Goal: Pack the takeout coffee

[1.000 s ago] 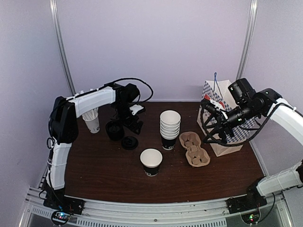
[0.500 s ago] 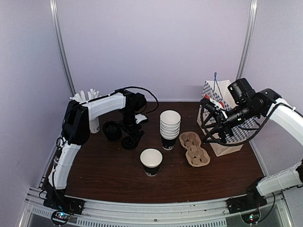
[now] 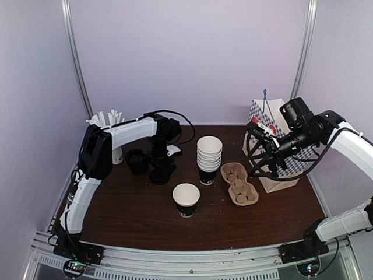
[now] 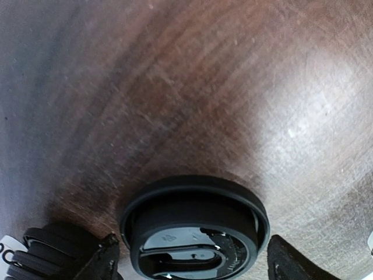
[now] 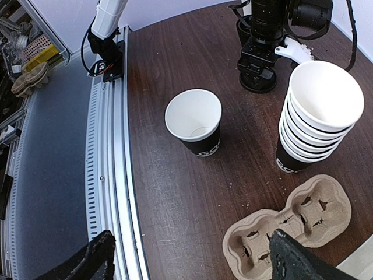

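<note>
The left claw stands wide open astride a black lid lying on the table; whether it touches is unclear, and the lid's near edge is cut off. The lidless cup stands mid-table, untouched. The right claw hangs wide open, empty

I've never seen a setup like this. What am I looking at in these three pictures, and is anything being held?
Two white robot arms are bolted at the near edge of a brown table. The overhead picture shows both; the other two come from cameras on each wrist, looking past the jaws. The left arm hangs over a loose black lid, jaws open either side of it, not gripping. The right arm hovers near a paper bag, jaws open and empty. Also on the table: one open cup, a stack of cups and a cardboard carrier.
</note>
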You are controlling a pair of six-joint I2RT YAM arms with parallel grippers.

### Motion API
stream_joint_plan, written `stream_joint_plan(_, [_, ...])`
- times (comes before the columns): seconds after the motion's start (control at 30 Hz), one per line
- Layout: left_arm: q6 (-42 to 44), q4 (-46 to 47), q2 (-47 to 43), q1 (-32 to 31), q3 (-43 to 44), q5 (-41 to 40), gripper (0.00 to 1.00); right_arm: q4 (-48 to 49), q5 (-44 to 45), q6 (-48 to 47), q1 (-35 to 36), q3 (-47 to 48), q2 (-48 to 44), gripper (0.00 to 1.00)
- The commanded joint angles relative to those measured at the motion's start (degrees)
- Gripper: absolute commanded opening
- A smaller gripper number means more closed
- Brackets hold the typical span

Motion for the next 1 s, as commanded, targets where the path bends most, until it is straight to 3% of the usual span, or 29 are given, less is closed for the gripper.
stream_joint_plan(0.0, [-1.19, -2.36, -1.19, -0.38, -1.89, 2.23, 0.87, 0.87, -0.63, 0.15, -0.49, -0.68, -0.71, 0.91])
stream_joint_plan(0.2, [-1.19, -2.51, -3.84, -1.05, -5.76, 5.22, 0.82, 1.1, -0.46, 0.15, -0.45, -0.95, -0.85, 0.91])
stream_joint_plan(0.97, [-7.44, 6.51, -16.81, -4.54, -18.38, -1.8, 0.75, 1.47, 0.2, 0.42, -0.45, -1.41, -1.19, 0.9])
